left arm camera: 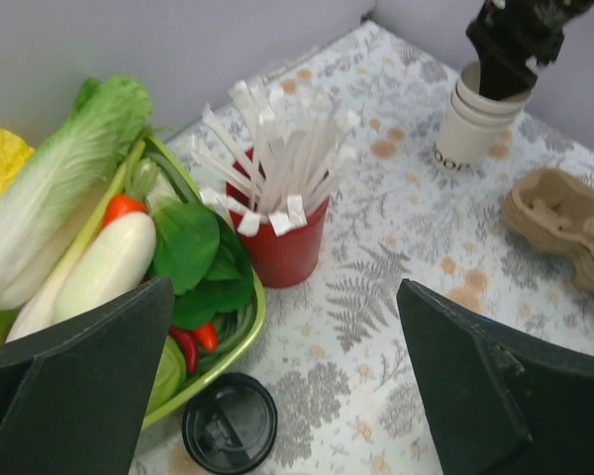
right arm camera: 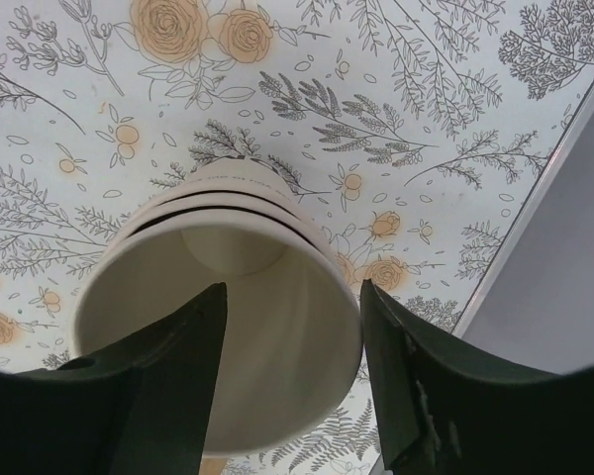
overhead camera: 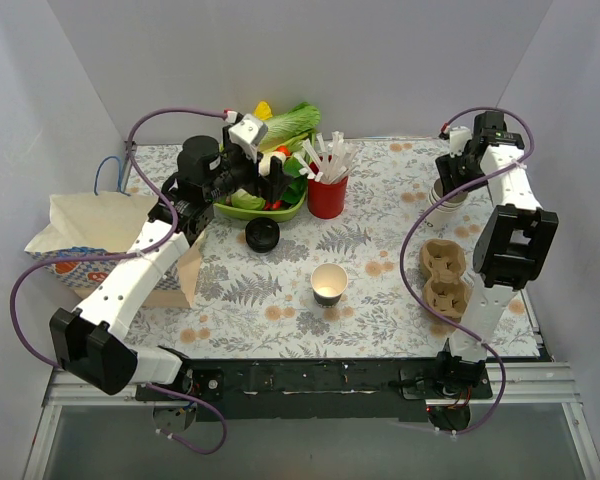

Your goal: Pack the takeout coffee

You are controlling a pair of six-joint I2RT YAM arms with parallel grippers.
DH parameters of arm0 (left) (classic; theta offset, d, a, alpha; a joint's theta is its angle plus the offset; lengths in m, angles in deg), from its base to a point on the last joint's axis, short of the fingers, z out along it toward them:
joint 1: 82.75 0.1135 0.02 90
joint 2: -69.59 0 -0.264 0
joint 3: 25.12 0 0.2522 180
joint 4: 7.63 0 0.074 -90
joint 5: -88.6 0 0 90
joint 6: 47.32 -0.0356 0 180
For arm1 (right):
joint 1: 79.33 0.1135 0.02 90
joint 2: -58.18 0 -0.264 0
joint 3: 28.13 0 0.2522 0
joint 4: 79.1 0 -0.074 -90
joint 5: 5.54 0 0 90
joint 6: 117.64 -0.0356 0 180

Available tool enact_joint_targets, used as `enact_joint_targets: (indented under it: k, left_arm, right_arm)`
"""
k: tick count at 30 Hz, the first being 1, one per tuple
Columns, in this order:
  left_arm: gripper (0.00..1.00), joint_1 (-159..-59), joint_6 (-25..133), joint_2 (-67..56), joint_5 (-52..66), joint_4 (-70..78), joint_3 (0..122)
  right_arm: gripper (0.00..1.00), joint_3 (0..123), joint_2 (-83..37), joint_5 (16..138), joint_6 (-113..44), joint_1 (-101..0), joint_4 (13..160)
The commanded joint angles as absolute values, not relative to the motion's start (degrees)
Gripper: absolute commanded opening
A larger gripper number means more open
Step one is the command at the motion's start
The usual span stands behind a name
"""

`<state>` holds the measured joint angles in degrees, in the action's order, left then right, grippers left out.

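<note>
Toward the table's near edge, mid-width, the takeout coffee (overhead camera: 328, 285) stands lidless and unpacked, a black lid (overhead camera: 262, 235) loose just beyond; farther back the left gripper (left arm camera: 284, 285) hangs wide open near the vegetable basket (left arm camera: 260, 315), the right gripper (right arm camera: 293, 289) parted astride the stacked cups' (left arm camera: 470, 134) rim.

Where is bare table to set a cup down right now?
Bare cloth lies between the red straw holder and the stacked cups, and along the near edge in front of the lidless cup. Crowded: back left around the vegetable basket and black lid.
</note>
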<state>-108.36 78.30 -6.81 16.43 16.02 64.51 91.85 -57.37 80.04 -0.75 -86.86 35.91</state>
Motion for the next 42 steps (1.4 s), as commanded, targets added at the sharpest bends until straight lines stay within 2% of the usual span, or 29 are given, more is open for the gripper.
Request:
enact_joint_targets:
  k: [1,7,8,11,14,17,24,25,31,35,42]
  left_arm:
    - [0.98,-108.2,71.7,-3.4,21.6,22.6,61.4]
    - [0.98,-108.4,61.9,-3.3,27.2,38.5,61.9]
    - [0.98,-108.4,60.1,-4.2,28.0,44.8,64.2]
    - [0.98,-109.1,56.5,-10.4,27.0,55.7,68.2]
    - [0.98,-109.1,54.3,-16.4,24.5,61.8,73.6]
    - [0.98,-109.1,56.1,-18.9,20.1,59.7,74.3]
    - [0.85,-109.5,61.7,-29.0,15.9,61.8,77.8]
    - [0.78,-109.5,62.7,-30.3,15.1,62.9,79.2]
    - [0.63,-109.5,65.6,-35.5,13.1,60.5,81.4]
    - [0.46,-109.6,65.7,-40.1,12.8,61.1,84.4]
    - [0.44,-109.5,67.1,-43.3,14.0,60.9,86.2]
  right_arm:
    - [0.66,93.7,-50.8,77.3,-2.6,-86.7,35.5]
    - [0.71,90.7,-43.4,78.2,-2.9,-86.7,34.9]
    - [0.76,90.1,-42.5,78.4,-2.0,-86.7,35.3]
    - [0.77,87.8,-39.0,80.3,-0.8,-86.4,36.5]
    - [0.79,86.7,-36.3,79.5,1.3,-85.9,36.2]
    - [0.79,83.1,-31.9,76.9,4.2,-83.6,37.1]
    - [0.76,67.6,-17.2,78.0,10.7,-72.0,46.9]
    - [0.76,64.2,-15.8,78.0,10.9,-70.9,49.2]
    - [0.77,61.9,-12.7,73.5,8.2,-66.8,47.6]
    - [0.77,61.2,-12.7,73.3,8.1,-66.0,46.5]
    - [0.76,61.0,-13.4,72.9,8.3,-65.7,46.4]
